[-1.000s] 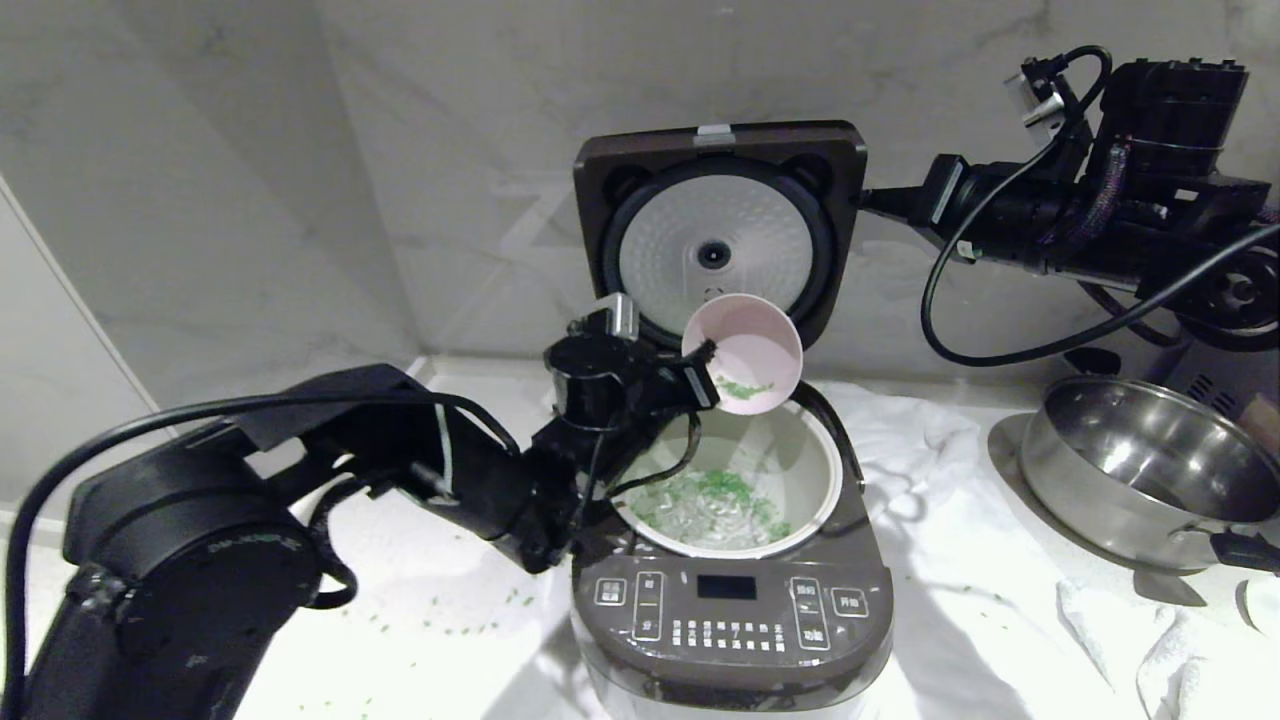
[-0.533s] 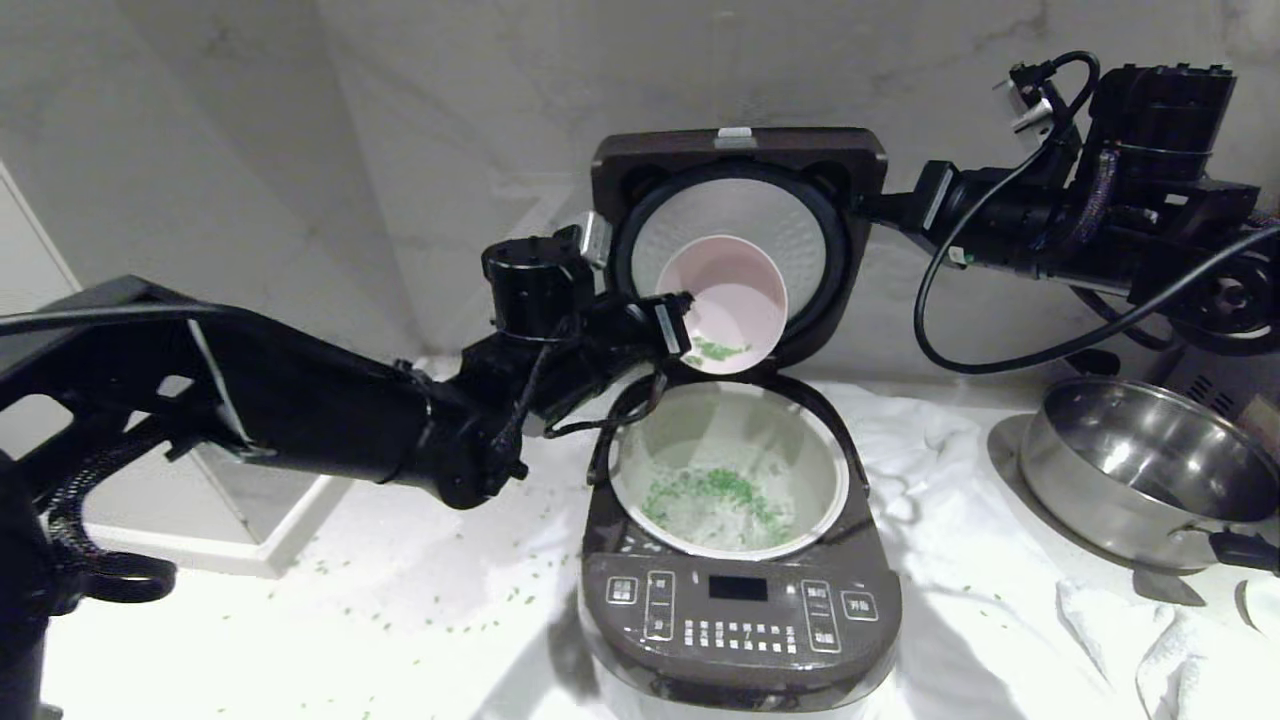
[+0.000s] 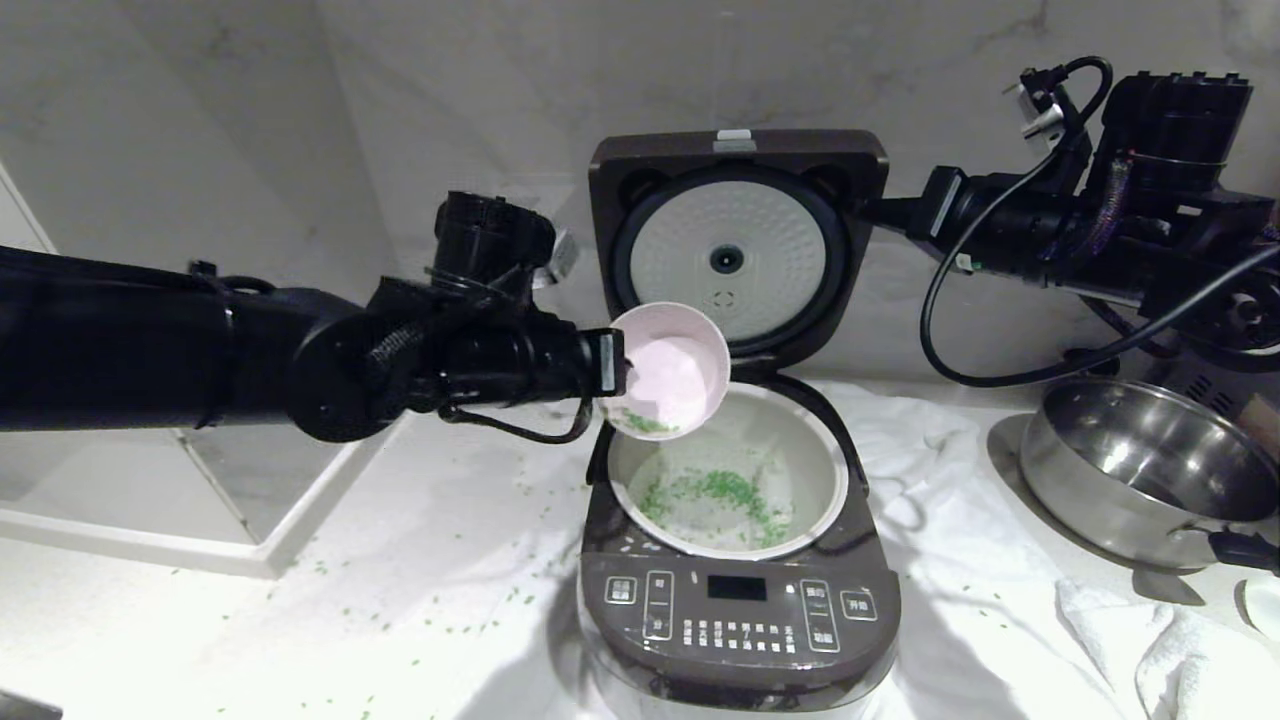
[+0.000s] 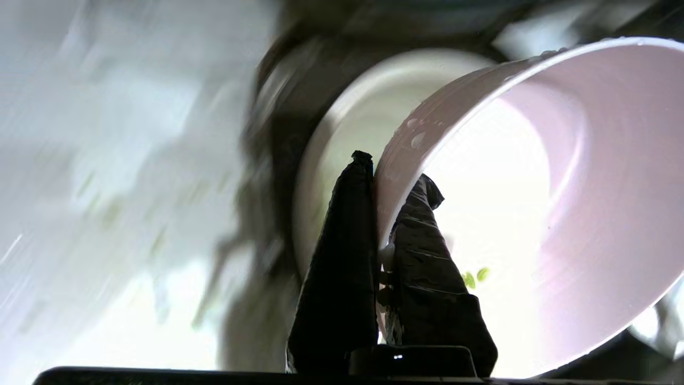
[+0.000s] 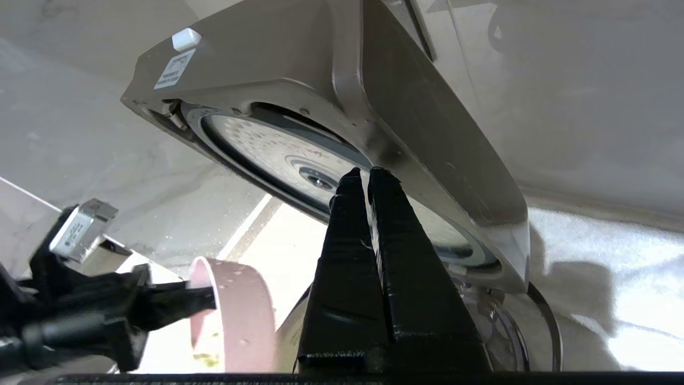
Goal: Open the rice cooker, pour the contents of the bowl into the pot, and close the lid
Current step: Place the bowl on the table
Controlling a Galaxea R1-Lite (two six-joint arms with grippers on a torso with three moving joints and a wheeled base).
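The rice cooker [image 3: 740, 610] stands in the middle of the counter. Its lid [image 3: 738, 250] is up, showing the silvery inner plate. Green bits [image 3: 720, 495] lie scattered in the pot [image 3: 832, 480]. My left gripper [image 3: 612, 362] is shut on the rim of the pink bowl [image 3: 668, 370], which hangs tilted over the pot's back left edge. A few green bits [image 3: 645, 423] cling inside it. In the left wrist view the gripper [image 4: 393, 174] has one finger on either side of the bowl [image 4: 534, 214] wall. My right gripper [image 5: 368, 174] is shut, tips against the lid [image 5: 374, 107] edge.
A shiny steel pan [image 3: 1150, 470] sits on white cloth [image 3: 1130, 620] at the right, with a small white dish [image 3: 1262, 605] at the frame edge. Green bits [image 3: 450, 620] litter the counter left of the cooker. A marble wall stands close behind.
The left arm has swung the bowl from in front of the lid to the left, to the pot's back left edge. The right gripper stays at the lid.
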